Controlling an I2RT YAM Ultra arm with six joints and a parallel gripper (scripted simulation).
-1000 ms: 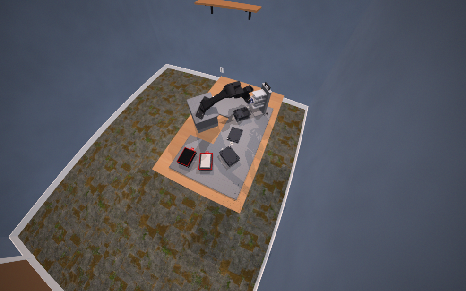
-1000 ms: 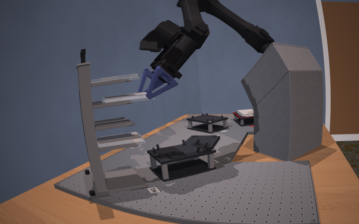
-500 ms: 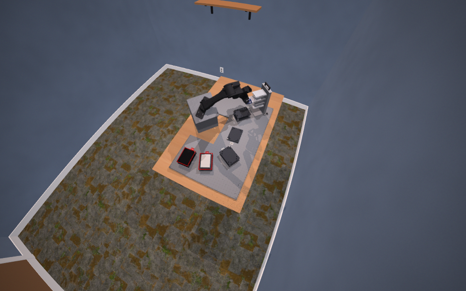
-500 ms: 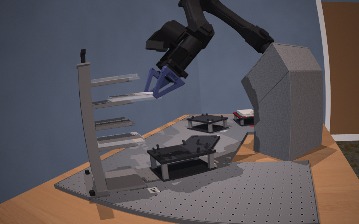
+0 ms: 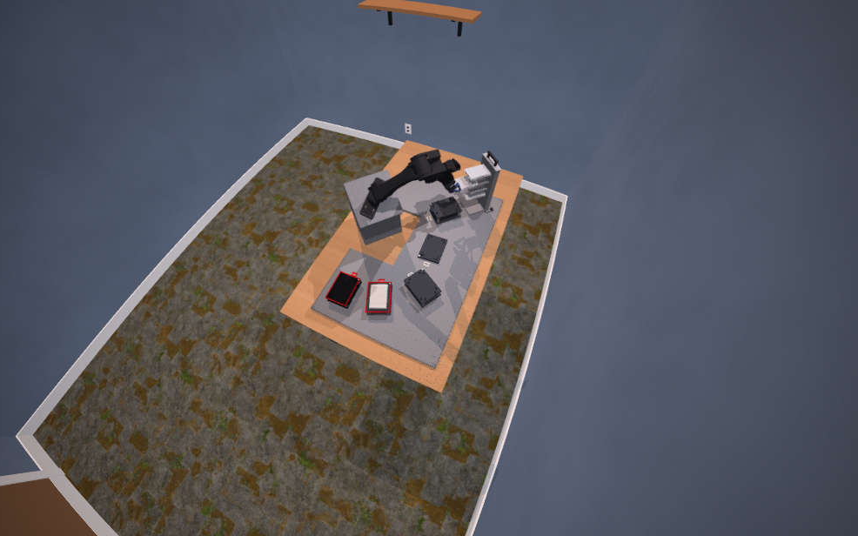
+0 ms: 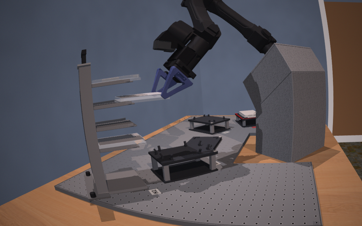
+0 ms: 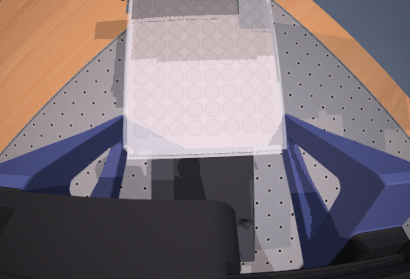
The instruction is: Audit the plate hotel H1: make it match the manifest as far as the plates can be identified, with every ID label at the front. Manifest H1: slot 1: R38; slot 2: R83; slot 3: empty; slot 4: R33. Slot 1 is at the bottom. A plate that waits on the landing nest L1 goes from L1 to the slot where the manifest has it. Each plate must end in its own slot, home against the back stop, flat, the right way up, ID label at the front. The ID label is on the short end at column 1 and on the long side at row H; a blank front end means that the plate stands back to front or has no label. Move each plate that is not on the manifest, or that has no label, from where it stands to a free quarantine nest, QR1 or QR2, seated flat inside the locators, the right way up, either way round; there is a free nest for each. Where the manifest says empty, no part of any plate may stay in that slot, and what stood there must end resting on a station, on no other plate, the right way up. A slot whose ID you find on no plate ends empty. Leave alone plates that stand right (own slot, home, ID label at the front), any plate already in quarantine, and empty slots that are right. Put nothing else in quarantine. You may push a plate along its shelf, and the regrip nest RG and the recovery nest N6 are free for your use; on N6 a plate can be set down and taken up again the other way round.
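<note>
Hotel H1 (image 6: 86,117) (image 5: 490,183) has four shelves. My gripper (image 6: 158,94) (image 7: 204,124) is shut on the end of a clear-rimmed plate (image 6: 137,98) (image 7: 200,91), its fingertips at the two sides. The plate is flat, pulled well out along slot 3, its far end over the shelf. I see no readable ID on its near end. A plate (image 6: 120,77) lies in slot 4 and another plate (image 6: 122,142) in slot 1; their labels are not readable. The slot 2 shelf (image 6: 115,124) shows no plate. A white plate (image 5: 378,297) (image 6: 247,112) sits in one red-rimmed nest; the other red-rimmed nest (image 5: 344,289) is empty.
A black nest stands close in front of the hotel. A low black station (image 5: 432,248) and a raised black nest (image 5: 422,287) stand farther off. The grey arm pedestal (image 6: 292,112) is at the right in the exterior view.
</note>
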